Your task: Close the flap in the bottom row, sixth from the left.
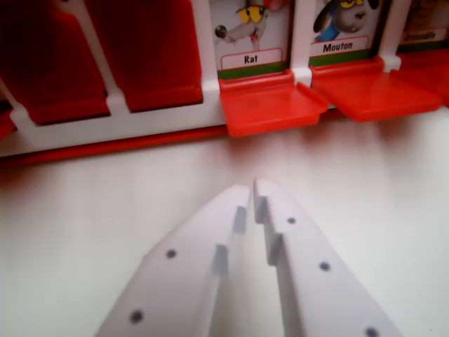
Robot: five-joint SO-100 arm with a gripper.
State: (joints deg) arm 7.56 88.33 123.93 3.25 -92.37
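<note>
From the wrist view, the white plastic two-fingered gripper (251, 188) reaches up from the bottom edge over a pale, bare tabletop (84, 210), its jaws pressed together at the tips with nothing between them, so it is clenched on empty air. It stands apart from the red and white plastic game board (126, 123) that runs across the top of the picture. On the wrist view's left, two red flaps (151, 49) stand upright and cover their windows. Right of them a red plastic flap (270, 105) lies flat and open on the table, just ahead of the gripper tips and slightly to the wrist view's right; above it a picture card labelled "Rat" (250, 35) shows a cartoon animal. Next along, a second open red flap (382, 91) lies flat below a card labelled "Mouton" (344, 28). At the far right edge another card is only partly visible, its label too blurred to read. I cannot tell which flap counts as sixth from the left.
</note>
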